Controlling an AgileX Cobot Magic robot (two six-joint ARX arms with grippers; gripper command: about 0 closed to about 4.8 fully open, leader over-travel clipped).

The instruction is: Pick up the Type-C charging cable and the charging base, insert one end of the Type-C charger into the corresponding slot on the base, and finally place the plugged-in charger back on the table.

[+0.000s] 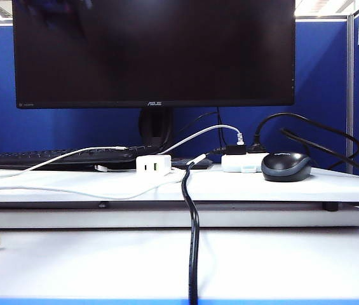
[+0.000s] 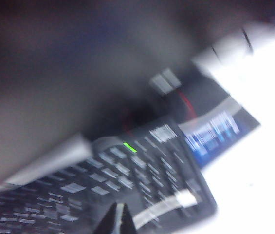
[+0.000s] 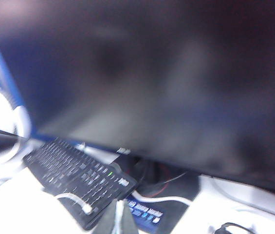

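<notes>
- Office cubicle, blue partition wall behind; white flat surface (image 1: 281, 260) with a long raised white board (image 1: 166, 218) across it.
- Big black monitor (image 1: 154, 51) on a stand at the back, glossy dark screen; black keyboard (image 1: 58, 157) lies flat below its left half.
- Neither arm shows in the exterior view; both wrist views are motion-blurred and tilted, each looking across the keyboard toward the monitor.
- Left end effector (image 2: 118, 219): dark pointed fingertips pressed together, closed, nothing held. Keyboard keys just beyond the tips, a short white cable end lying on the keyboard edge close beside them.
- Right end effector (image 3: 119, 220): grey tapered tips meeting in a point, closed, empty. Keyboard ahead of it and off to one side, monitor filling the view above.
- Charging base (image 1: 154, 165): small white plastic block, rectangular, two small slots on its front; sits on the raised board under the monitor stand. Not seen in either wrist view, so clear of both end effectors.
- Type-C charging cable (image 1: 71, 192): thin limp white line trailing over the board left of the base, one run passing over the keyboard.
- Thick black cable (image 1: 194, 241) runs from the board down over the front edge, right of the base.
- Flatter white block (image 1: 243, 163) with black plugs, then a rounded dark grey mouse (image 1: 286, 166), matte top, right of it.
</notes>
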